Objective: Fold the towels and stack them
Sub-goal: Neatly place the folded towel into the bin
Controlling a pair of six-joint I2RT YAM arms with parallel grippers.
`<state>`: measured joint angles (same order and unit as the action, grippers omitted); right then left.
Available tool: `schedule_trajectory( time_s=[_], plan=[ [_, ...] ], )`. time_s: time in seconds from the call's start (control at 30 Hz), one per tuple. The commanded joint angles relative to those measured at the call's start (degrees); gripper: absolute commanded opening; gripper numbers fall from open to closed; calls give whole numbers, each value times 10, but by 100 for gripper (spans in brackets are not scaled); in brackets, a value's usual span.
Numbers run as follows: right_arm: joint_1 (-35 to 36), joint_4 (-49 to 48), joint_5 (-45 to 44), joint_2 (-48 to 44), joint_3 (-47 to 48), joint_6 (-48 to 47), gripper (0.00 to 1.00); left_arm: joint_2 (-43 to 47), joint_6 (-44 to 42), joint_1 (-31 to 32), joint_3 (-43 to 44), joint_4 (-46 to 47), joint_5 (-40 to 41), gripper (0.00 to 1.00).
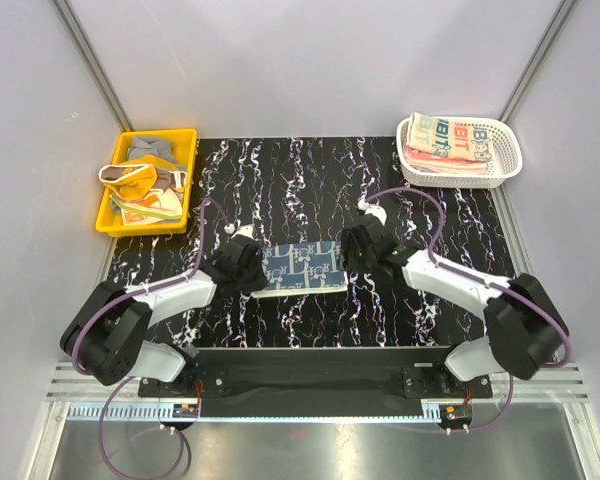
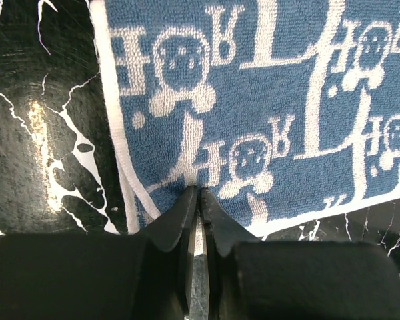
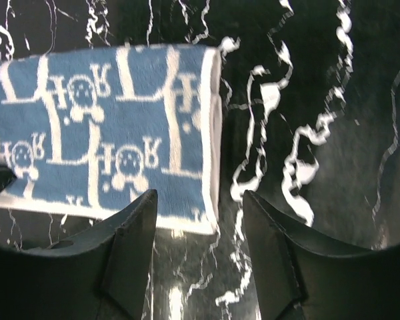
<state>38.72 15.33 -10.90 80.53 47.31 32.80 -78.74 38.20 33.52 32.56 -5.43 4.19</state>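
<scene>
A dark blue towel (image 1: 300, 267) with white figures and letters lies folded in a long strip at the middle of the table. My left gripper (image 1: 248, 266) is at its left end. In the left wrist view the jaws (image 2: 200, 191) are pressed together on the near edge of the towel (image 2: 253, 100), close to its white-bordered left corner. My right gripper (image 1: 358, 250) is at the right end. In the right wrist view it stands open (image 3: 200, 200) above the near right corner of the towel (image 3: 107, 133), holding nothing.
A white lattice basket (image 1: 508, 168) at the back right holds folded towels (image 1: 450, 140), a cream lettered one on top. A yellow tray (image 1: 115, 218) at the back left holds several loose crumpled cloths (image 1: 145, 172). The tabletop is black marble-patterned.
</scene>
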Motion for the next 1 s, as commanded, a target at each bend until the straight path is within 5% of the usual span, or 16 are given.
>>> schedule_trajectory(
  time_s=[0.0,0.7,0.97],
  plan=[
    [-5,-24,8,51,35,-28,61,1,-18,1,10,-32,13,12],
    [-12,-108,86,185,52,-7,54,-15,-28,1,16,-31,6,12],
    [-10,-77,75,194,53,6,27,-12,-26,2,12,-25,-6,12]
  ],
)
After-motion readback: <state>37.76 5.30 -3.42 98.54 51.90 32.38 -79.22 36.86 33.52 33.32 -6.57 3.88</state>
